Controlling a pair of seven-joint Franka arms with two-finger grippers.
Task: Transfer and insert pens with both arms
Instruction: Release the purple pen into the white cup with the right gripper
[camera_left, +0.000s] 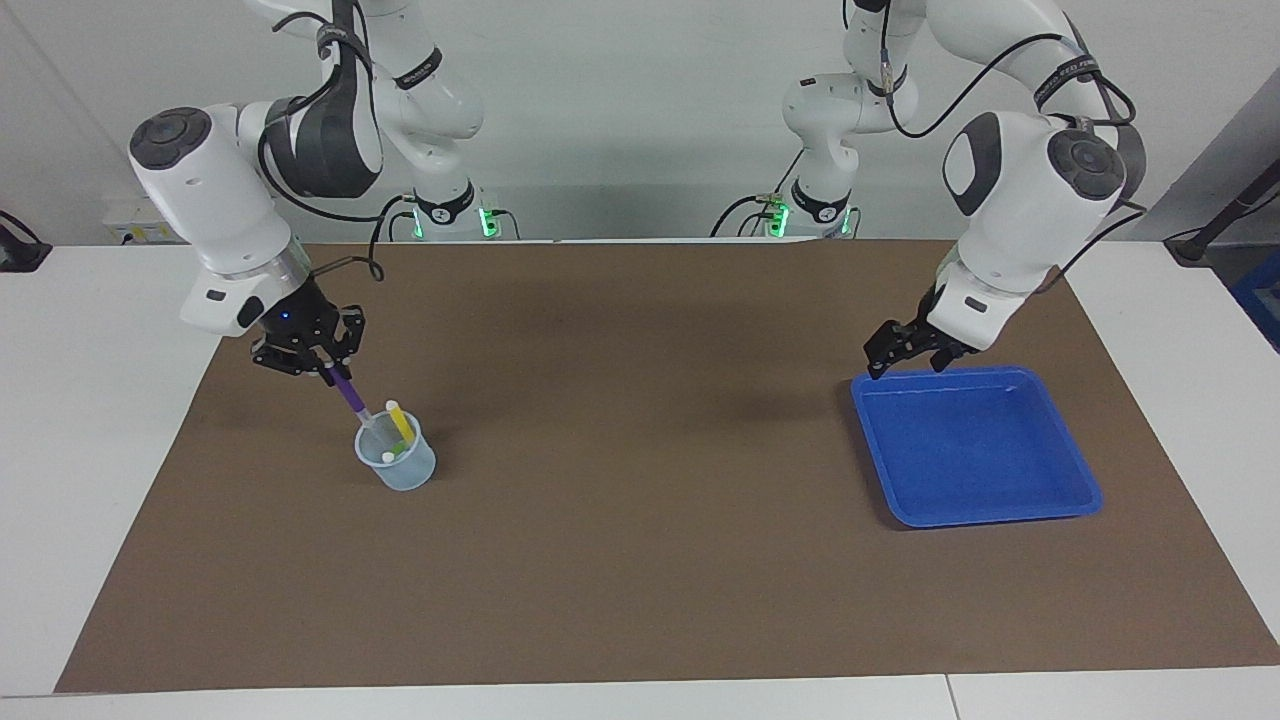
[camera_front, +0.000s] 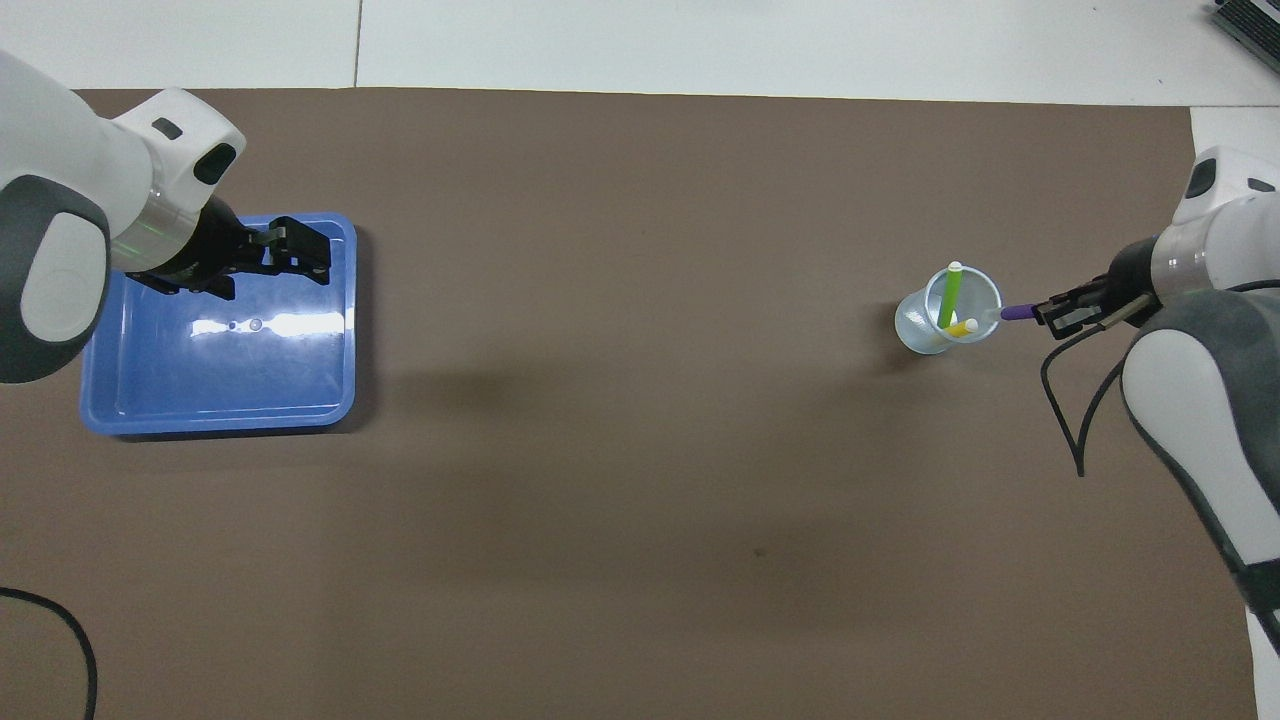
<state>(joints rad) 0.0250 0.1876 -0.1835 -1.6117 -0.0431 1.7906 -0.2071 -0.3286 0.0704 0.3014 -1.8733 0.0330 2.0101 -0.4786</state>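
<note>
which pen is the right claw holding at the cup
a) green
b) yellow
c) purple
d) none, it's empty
c: the right claw is shut on the purple pen, whose pale tip is at the rim of the clear cup; the green pen and the yellow pen already stand in the cup.
</note>
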